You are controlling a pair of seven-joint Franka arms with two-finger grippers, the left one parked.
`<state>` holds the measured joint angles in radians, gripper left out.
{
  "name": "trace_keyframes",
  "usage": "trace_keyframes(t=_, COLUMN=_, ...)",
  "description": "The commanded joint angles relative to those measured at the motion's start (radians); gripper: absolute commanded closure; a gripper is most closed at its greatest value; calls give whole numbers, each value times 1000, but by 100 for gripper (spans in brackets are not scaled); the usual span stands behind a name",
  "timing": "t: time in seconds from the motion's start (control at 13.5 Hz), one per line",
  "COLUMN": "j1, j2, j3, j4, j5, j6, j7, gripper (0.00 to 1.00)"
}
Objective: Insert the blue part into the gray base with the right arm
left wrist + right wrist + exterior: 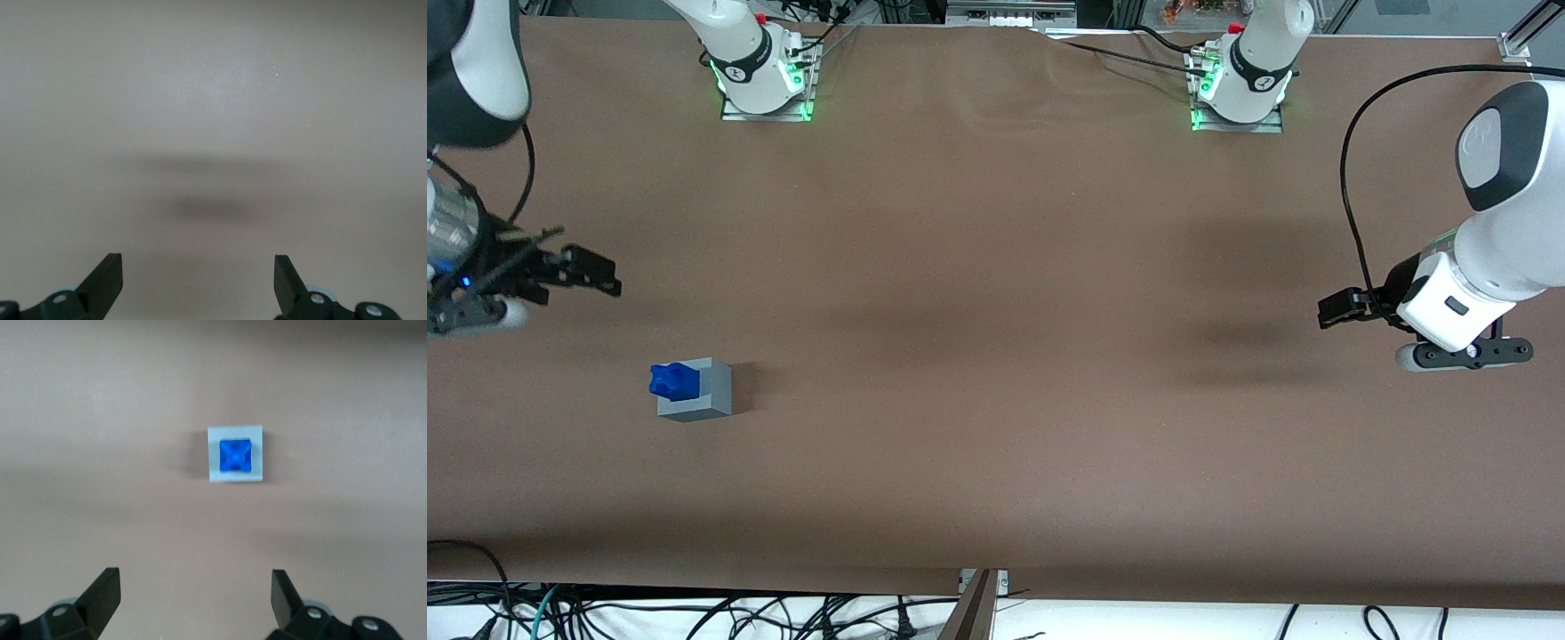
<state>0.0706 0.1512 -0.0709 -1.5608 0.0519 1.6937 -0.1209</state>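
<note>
Brown-covered table [996, 267], tangled black cables [694, 613] along its near edge.

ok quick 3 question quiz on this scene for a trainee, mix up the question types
1. True or false: the blue part sits in the gray base.
2. The gripper is: A) clamped on the blue part, B) open, raised clear of the base, C) flat on the table.
3. Fill in: seen from the front, the base stands toward the ______ arm's end of the table.

Key
1. True; the wrist view shows it inside the recess, standing proud of the base's top.
2. B; fingers spread, nothing between them.
3. Working.
</note>
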Motion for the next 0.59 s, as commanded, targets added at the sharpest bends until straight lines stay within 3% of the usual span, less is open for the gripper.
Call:
trace_keyframes(t=0.0, j1=0, j2=-133, j3=3, j4=-168, j5=5, j6=25, j7=6, gripper=0)
trace_keyframes(t=0.52, j1=3, j2=-122, j3=5, j4=-114, j5=-4, j6=-32, j7=-5, gripper=0)
